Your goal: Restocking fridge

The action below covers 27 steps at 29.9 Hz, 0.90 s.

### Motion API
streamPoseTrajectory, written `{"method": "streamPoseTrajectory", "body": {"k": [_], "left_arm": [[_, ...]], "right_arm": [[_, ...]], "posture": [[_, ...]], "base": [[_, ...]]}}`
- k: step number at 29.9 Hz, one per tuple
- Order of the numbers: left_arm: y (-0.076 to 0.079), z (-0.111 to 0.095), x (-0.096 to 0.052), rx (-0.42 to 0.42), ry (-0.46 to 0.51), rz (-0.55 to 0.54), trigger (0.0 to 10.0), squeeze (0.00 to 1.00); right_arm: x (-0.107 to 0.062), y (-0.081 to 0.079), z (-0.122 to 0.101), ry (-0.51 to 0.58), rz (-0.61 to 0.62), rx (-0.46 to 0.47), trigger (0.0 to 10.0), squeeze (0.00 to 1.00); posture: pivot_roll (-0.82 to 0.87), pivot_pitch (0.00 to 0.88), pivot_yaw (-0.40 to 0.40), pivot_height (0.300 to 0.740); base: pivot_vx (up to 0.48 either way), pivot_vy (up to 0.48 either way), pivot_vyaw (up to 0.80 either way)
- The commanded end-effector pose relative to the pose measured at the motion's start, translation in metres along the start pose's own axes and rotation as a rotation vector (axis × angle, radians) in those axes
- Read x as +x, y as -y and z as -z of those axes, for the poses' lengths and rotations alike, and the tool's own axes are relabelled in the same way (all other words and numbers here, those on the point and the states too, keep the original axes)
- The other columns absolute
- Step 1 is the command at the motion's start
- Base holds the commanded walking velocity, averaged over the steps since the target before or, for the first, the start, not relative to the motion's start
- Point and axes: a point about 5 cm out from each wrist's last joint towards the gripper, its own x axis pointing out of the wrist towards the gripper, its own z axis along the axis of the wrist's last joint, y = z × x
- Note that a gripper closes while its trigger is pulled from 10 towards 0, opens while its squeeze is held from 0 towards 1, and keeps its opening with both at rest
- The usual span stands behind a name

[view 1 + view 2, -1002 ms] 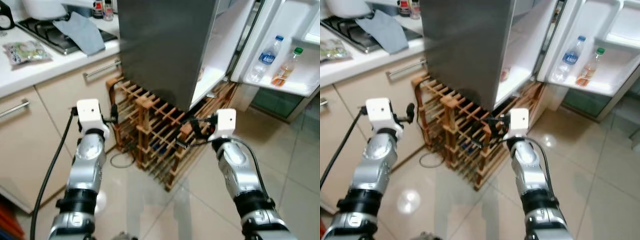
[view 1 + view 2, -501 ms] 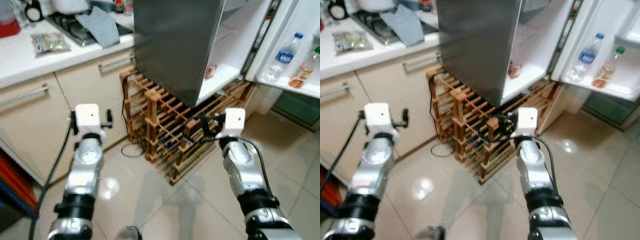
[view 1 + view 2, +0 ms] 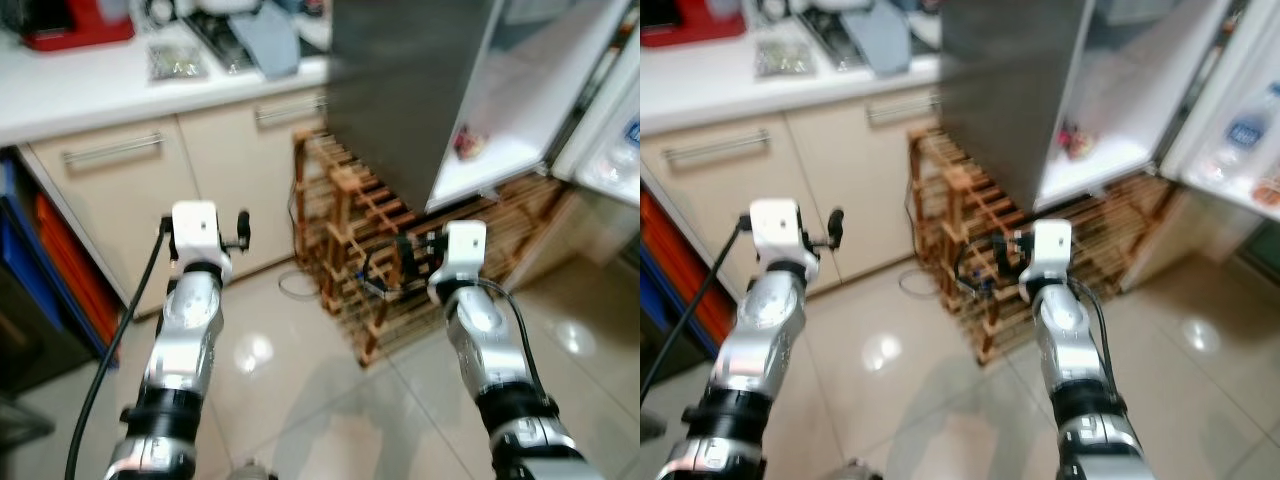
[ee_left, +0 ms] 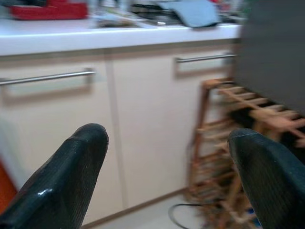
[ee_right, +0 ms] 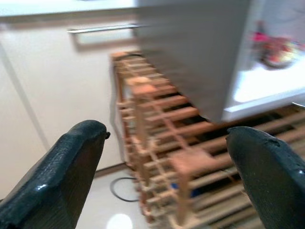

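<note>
While both arms ride low, note that the left claw (image 4: 162, 176) and right claw (image 5: 167, 176) stand apart and empty. Your fridge (image 3: 520, 110) stands open ahead-right above the wooden rack (image 3: 390, 250); supplies probably wait on the desk (image 3: 90, 90).

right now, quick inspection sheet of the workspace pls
surface: white worktop over cream cabinets; glossy tiled floor
job's things: fridge, door open, a small red item on its shelf
clutter: packet, grey cloth, red appliance
hands: left hand open, empty; right hand open, empty, facing the wooden wine rack
cables: black cable along left arm; cord on floor by rack
surroundings: stove on the worktop, wooden rack under the fridge
</note>
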Motion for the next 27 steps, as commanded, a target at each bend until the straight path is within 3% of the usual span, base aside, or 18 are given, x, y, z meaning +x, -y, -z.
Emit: {"method": "streamPoseTrajectory", "body": {"k": [1,8,12,16,17,19,24,27], "left_arm": [[-0.002,-0.001,0.0,0.011,0.008,-0.018,10.0,0.0],[0.002,-0.01,0.001,-0.031,0.046,0.025,10.0,0.0],[0.007,-0.015,0.005,-0.04,0.054,0.06,10.0,0.0],[0.009,-0.016,0.008,-0.042,0.05,0.057,10.0,0.0],[0.009,-0.017,0.009,-0.034,0.06,0.054,10.0,0.0],[0.009,-0.017,0.01,-0.027,0.063,0.053,10.0,0.0],[0.017,-0.002,0.006,-0.074,-0.017,0.073,10.0,0.0],[0.018,-0.003,0.007,-0.064,-0.012,0.076,10.0,0.0]], "right_arm": [[0.001,-0.005,-0.003,0.018,-0.029,0.001,10.0,0.24],[-0.001,-0.014,-0.003,0.028,-0.104,0.011,10.0,0.27],[0.0,-0.029,-0.006,0.062,-0.165,-0.041,10.0,0.33],[0.002,-0.029,-0.006,0.056,-0.146,-0.045,10.0,0.33],[0.005,-0.027,-0.007,0.034,-0.112,-0.073,10.0,0.15],[0.006,-0.025,-0.008,0.027,-0.101,-0.082,10.0,0.1],[0.006,-0.024,-0.022,0.113,-0.1,-0.154,10.0,0.16],[0.009,-0.02,-0.026,0.117,-0.051,-0.125,10.0,0.16]], "posture": [[-0.02,0.0,-0.01,0.74],[-0.02,0.0,-0.007,0.74],[-0.02,0.0,-0.005,0.74],[-0.02,0.0,-0.007,0.74],[-0.02,0.0,-0.009,0.74],[-0.02,0.0,-0.009,0.74],[-0.02,0.0,-0.011,0.74],[-0.02,0.0,-0.011,0.74]], "base": [[0.0,0.0,0.51],[0.0,0.0,0.51],[0.361,0.0,0.49],[0.48,0.0,0.49],[0.48,0.0,0.0],[0.48,0.0,0.0],[0.448,0.0,0.39],[0.42,0.0,0.57]]}}
